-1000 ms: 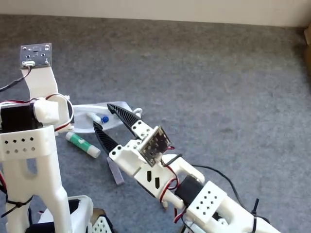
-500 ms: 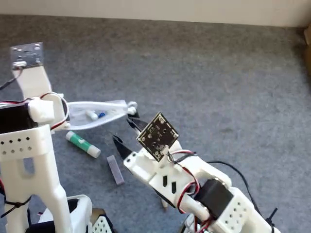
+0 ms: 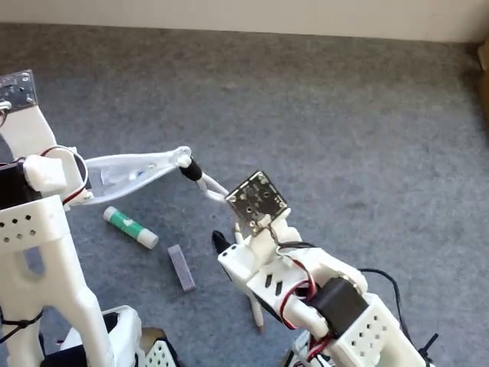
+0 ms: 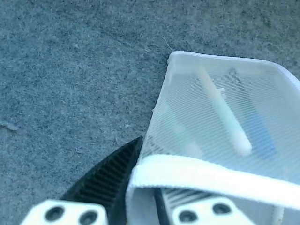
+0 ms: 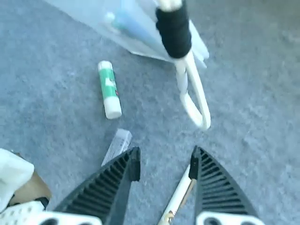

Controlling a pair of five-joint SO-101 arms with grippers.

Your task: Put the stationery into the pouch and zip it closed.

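Observation:
A translucent white pouch (image 3: 130, 172) hangs off the carpet, held by its rim at the left arm (image 3: 38, 222). In the left wrist view my left gripper (image 4: 140, 187) is shut on the pouch's white rim band (image 4: 206, 176); a white pen (image 4: 222, 117) and a blue pen (image 4: 255, 126) lie inside. The black zip pull (image 3: 191, 168) and its white cord loop (image 5: 192, 93) dangle from the pouch's free end. My right gripper (image 5: 164, 173) is open and holds nothing, a short way from the loop. A green glue stick (image 3: 131, 227), a grey eraser (image 3: 182, 267) and a pencil (image 5: 178, 197) lie on the carpet.
Grey carpet (image 3: 344, 115) covers the whole surface, open to the right and back. A pale wall strip (image 3: 267, 15) runs along the far edge. The left arm's white base (image 3: 114, 336) stands at the front left.
The left arm has moved the pouch a little to the left. My right gripper, open around the pouch's end a second ago, has drawn back toward the front.

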